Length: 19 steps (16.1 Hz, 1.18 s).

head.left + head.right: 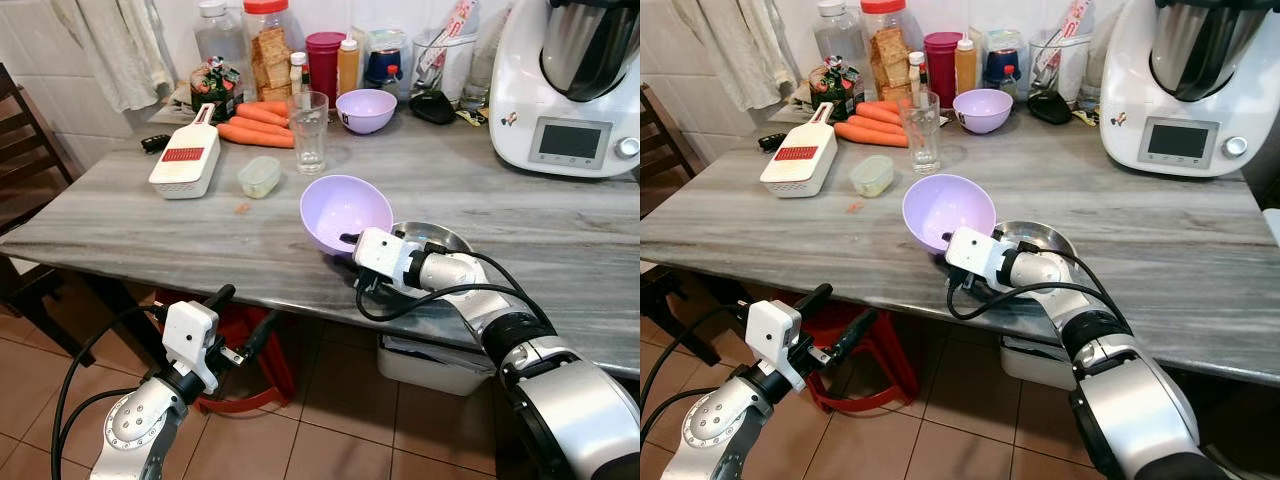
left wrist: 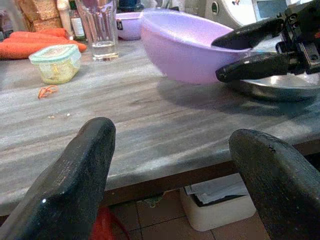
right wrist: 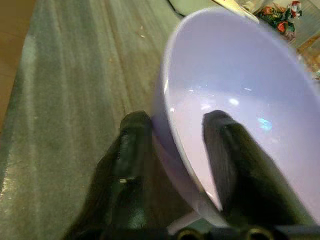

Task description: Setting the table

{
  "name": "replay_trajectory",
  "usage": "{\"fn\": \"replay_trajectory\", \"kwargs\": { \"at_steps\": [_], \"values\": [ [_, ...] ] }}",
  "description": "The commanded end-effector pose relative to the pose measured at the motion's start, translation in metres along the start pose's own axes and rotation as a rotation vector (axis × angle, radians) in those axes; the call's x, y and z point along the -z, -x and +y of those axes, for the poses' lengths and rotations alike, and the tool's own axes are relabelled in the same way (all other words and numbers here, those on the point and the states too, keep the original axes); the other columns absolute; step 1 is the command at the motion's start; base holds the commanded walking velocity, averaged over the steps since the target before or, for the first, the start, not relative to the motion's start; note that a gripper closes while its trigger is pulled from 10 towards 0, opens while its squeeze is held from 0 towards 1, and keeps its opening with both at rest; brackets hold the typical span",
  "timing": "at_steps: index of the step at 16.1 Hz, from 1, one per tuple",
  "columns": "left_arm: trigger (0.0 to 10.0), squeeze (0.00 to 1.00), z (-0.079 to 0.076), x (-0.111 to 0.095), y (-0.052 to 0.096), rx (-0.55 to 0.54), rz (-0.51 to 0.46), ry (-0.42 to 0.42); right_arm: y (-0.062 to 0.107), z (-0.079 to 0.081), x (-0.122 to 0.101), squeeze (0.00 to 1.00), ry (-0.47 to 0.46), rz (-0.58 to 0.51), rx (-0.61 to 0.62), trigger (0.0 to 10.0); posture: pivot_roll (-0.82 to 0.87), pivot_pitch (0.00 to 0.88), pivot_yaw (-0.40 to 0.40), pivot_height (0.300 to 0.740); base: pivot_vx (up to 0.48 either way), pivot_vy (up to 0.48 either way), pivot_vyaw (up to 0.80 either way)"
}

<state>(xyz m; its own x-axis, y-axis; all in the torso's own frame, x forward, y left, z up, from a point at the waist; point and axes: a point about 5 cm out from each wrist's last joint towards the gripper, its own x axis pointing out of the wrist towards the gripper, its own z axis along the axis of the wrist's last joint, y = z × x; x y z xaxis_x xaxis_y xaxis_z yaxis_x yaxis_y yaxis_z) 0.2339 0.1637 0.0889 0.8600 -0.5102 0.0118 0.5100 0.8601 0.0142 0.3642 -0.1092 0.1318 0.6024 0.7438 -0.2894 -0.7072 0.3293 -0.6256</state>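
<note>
A lilac plastic bowl [image 1: 345, 208] is tilted up off the marble table [image 1: 150, 215], its rim pinched by my right gripper [image 1: 347, 248], which is shut on it with one finger inside and one outside [image 3: 132, 145]. Just behind the gripper sits a steel bowl [image 1: 440, 236]. A second lilac bowl [image 1: 366, 109] stands at the back by the jars. My left gripper [image 1: 245, 315] hangs open in front of the table's front edge, and through its view the held bowl [image 2: 185, 47] is seen across the table edge.
A drinking glass [image 1: 308, 130], a small lidded tub [image 1: 260, 176], a white grater [image 1: 187, 158] and carrots [image 1: 255, 128] lie on the left half. A white kitchen machine [image 1: 570, 85] stands back right. A white bin [image 1: 425, 365] sits under the table, a chair [image 1: 25, 150] at left.
</note>
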Motion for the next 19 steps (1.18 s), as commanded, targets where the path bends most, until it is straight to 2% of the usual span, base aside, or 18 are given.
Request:
{"fn": "replay_trajectory", "kwargs": {
  "at_steps": [1,7,8,9,10,11,12,13,16,18,19],
  "values": [
    [10.0,0.00,0.002,-0.004,0.000,0.006,-0.001,-0.022,-0.003,-0.005,-0.006,1.00,0.032,0.000,0.005,10.0,0.09,0.030,0.092,0.740,0.000,0.000,0.00],
    [10.0,0.00,0.001,-0.003,0.000,-0.001,0.004,-0.021,-0.003,-0.004,-0.002,1.00,0.035,0.026,0.021,10.0,0.10,0.033,0.093,0.740,0.000,0.000,0.00],
    [10.0,0.00,0.002,-0.003,0.000,-0.003,0.004,-0.021,-0.003,-0.003,-0.001,0.96,0.034,0.034,0.028,10.0,0.10,0.034,0.097,0.740,0.000,0.000,0.00],
    [10.0,0.00,0.002,-0.003,-0.001,-0.004,0.004,-0.022,-0.003,-0.003,0.000,0.76,0.034,0.039,0.036,10.0,0.10,0.034,0.097,0.740,0.000,0.000,0.00],
    [10.0,0.00,0.002,-0.003,-0.002,-0.005,0.004,-0.023,-0.002,-0.006,-0.001,0.61,0.036,0.030,0.058,10.0,0.10,0.034,0.097,0.740,0.000,0.000,0.00],
    [10.0,0.00,0.002,-0.003,-0.002,-0.004,0.003,-0.023,-0.002,-0.007,-0.001,0.61,0.037,0.027,0.063,10.0,0.10,0.034,0.097,0.740,0.000,0.000,0.00],
    [10.0,0.00,0.002,-0.004,-0.003,-0.004,0.003,-0.023,-0.002,-0.008,-0.003,0.26,0.029,0.016,0.072,10.0,0.09,0.033,0.098,0.740,0.000,0.000,0.00],
    [10.0,0.00,0.001,-0.005,-0.006,-0.002,-0.005,-0.022,0.001,-0.017,-0.009,0.00,-0.008,-0.046,0.137,10.0,0.08,0.030,0.097,0.740,0.000,0.000,0.00],
    [10.0,0.00,0.000,-0.004,-0.009,-0.001,-0.015,-0.014,0.011,-0.026,-0.014,0.00,-0.076,-0.167,0.272,10.0,0.06,0.019,0.097,0.740,0.000,0.000,0.00],
    [10.0,0.00,-0.001,-0.004,-0.011,0.000,-0.018,-0.010,0.017,-0.027,-0.013,0.00,-0.090,-0.195,0.340,10.0,0.05,0.019,0.098,0.740,0.000,0.000,0.00],
    [10.0,0.00,-0.002,-0.005,-0.013,0.006,-0.022,-0.007,0.023,-0.029,-0.012,0.00,-0.112,-0.216,0.418,10.0,0.03,0.015,0.107,0.740,0.000,0.000,0.00]
  ]
}}
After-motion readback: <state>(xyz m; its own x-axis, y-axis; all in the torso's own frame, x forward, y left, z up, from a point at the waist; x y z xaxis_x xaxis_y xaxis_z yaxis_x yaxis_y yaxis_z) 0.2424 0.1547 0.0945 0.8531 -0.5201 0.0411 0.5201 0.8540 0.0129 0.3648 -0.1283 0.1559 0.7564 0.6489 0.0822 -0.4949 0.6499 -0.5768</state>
